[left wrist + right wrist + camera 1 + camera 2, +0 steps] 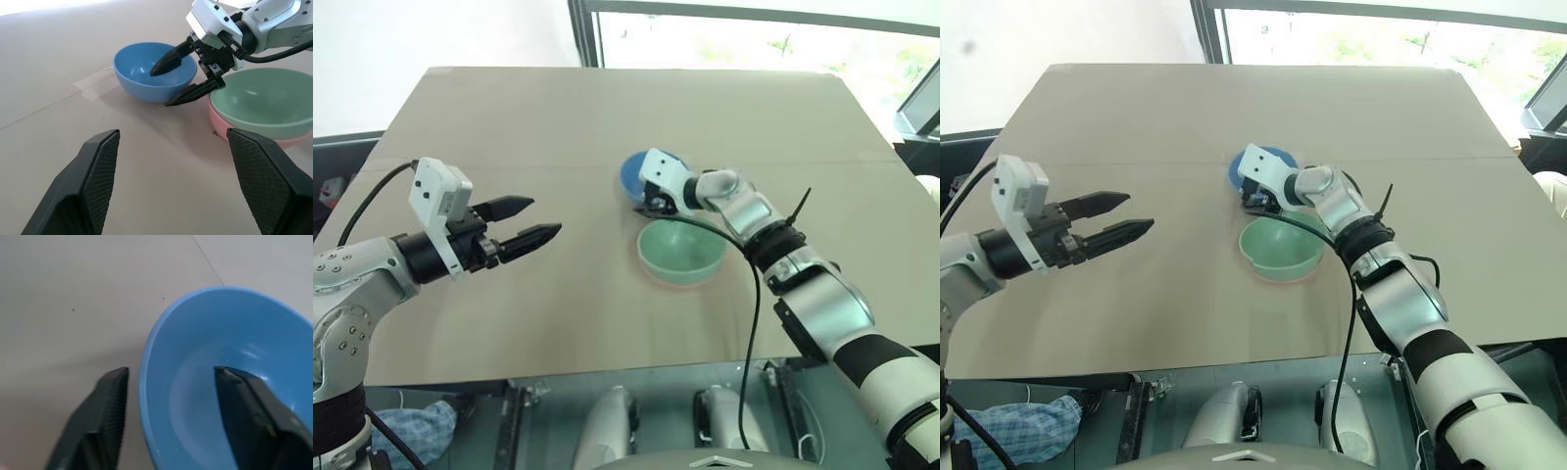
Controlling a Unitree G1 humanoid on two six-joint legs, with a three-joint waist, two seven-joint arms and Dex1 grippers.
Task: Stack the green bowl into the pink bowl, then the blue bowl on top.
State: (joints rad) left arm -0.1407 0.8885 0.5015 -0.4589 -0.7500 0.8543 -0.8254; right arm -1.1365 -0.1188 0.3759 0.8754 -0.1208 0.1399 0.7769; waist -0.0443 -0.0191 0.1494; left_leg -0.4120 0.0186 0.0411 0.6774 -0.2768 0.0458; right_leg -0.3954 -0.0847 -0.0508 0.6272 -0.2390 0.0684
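- The counter (509, 323) carried all three bowls around its middle: the green bowl (680, 253) already sat nested in the pink bowl (274, 143), and the blue bowl (146, 73) stood just beside them, toward the far edge.
- The right gripper (183, 73) straddled the blue bowl's near wall, one finger inside, one outside, not clamped yet. I'd let it bite deep on the rim before lifting, so the bowl didn't tip out.
- The left gripper (524, 223) hung wide open and empty, well apart toward the left edge.
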